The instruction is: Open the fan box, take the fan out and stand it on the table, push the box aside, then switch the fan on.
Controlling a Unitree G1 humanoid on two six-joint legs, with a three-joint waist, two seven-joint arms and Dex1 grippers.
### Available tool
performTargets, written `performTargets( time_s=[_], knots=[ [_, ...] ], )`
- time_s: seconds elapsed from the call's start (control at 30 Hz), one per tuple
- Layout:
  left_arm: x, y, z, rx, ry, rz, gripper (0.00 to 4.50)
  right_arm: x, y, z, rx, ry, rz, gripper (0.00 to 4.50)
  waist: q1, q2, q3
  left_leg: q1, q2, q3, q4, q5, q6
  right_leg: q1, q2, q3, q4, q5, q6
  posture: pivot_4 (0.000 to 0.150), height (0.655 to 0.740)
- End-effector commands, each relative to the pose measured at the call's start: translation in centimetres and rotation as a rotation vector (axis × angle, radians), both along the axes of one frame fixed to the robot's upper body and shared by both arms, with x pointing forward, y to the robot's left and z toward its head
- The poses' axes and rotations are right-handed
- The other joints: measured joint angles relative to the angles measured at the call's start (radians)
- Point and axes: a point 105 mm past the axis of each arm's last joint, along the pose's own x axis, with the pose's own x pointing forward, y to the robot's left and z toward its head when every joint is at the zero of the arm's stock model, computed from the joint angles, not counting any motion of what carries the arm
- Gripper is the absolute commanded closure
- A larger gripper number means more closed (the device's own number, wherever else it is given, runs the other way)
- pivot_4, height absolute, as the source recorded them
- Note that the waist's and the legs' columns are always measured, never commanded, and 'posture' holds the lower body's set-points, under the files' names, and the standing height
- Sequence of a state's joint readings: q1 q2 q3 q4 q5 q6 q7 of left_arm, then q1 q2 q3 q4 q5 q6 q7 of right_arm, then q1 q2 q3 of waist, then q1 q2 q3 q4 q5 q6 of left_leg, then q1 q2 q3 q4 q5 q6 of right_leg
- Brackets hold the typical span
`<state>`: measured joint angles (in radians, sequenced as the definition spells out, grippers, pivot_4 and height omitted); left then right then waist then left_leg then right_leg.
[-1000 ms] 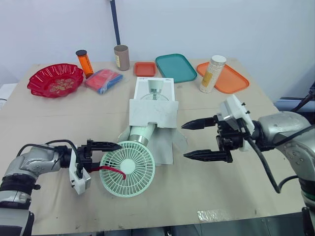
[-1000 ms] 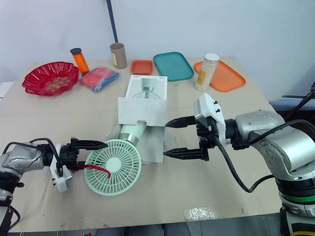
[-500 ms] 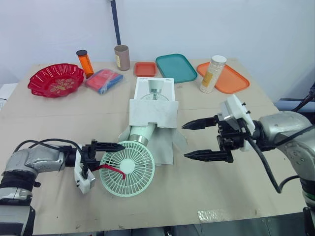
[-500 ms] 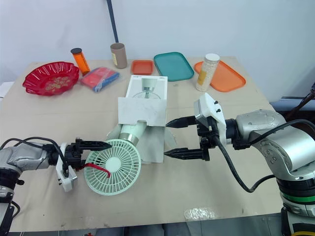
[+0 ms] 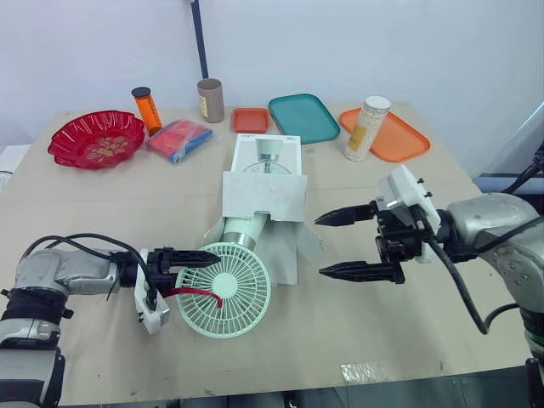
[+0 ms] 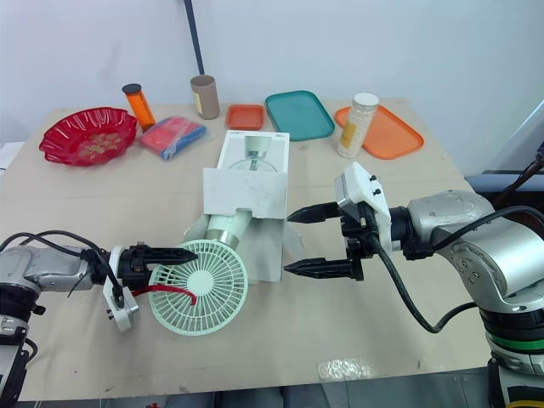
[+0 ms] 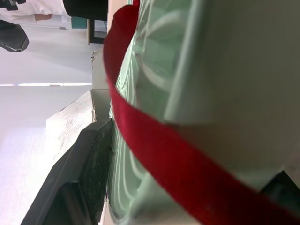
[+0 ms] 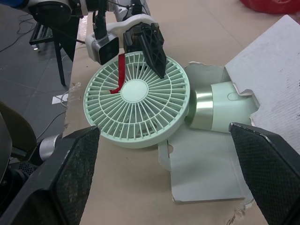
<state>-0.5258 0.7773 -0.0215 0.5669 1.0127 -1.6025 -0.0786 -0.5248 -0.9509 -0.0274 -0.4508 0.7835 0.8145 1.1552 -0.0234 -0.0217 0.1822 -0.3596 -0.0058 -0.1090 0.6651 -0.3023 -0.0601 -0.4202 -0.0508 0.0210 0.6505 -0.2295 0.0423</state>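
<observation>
Fan (image 5: pixel 223 291) is gripped at the grille rim by left end effector (image 5: pixel 197 272), base lodged in opened box (image 5: pixel 263 195), mid-surface (image 5: pixel 408 323). Right end effector (image 5: pixel 320 246) is spread wide, empty, just right of box.

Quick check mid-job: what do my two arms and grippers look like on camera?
The left arm and right arm are rounded silver-grey shells trailing black cables. The left gripper and right gripper each have a white boxy wrist block and two long, tapering black fingers with textured faces.
</observation>
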Motion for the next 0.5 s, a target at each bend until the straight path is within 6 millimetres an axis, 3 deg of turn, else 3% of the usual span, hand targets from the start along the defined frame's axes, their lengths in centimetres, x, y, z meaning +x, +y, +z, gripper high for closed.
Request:
performTargets(
  time_s=[0.03,0.13,0.43,0.5],
  knots=[
    [0.1,0.6,0.5,0.011,-0.031,0.012,1.34,-0.8,0.1,0.8,-0.001,-0.032,0.025,0.00,0.000,0.000,0.000,0.000,0.000,0.000,0.000,0.000,0.000,0.000,0.000,0.000,0.000,0.000,0.000,0.150,0.7400],
    [0.0,0.5,0.5,0.005,-0.032,0.009,1.73,-0.8,0.1,0.7,-0.003,-0.031,0.024,0.00,0.000,0.000,0.000,0.000,0.000,0.000,0.000,0.000,0.000,0.000,0.000,0.000,0.000,0.000,0.000,0.150,0.7400],
    [-1.3,0.0,1.6,-0.085,-0.026,-0.048,1.73,-0.7,0.0,0.5,-0.008,-0.038,0.016,0.00,0.000,0.000,-0.001,0.000,0.000,0.000,0.001,0.000,0.000,0.000,0.000,0.000,0.000,0.000,0.000,0.150,0.7400],
    [-1.8,-0.1,2.0,-0.100,-0.033,-0.067,2.13,-0.5,-0.1,0.5,-0.006,-0.042,0.010,0.00,0.000,0.000,-0.001,0.000,0.000,0.000,0.001,0.000,0.001,0.000,0.000,0.000,0.000,0.000,0.000,0.150,0.7400]
  ],
)
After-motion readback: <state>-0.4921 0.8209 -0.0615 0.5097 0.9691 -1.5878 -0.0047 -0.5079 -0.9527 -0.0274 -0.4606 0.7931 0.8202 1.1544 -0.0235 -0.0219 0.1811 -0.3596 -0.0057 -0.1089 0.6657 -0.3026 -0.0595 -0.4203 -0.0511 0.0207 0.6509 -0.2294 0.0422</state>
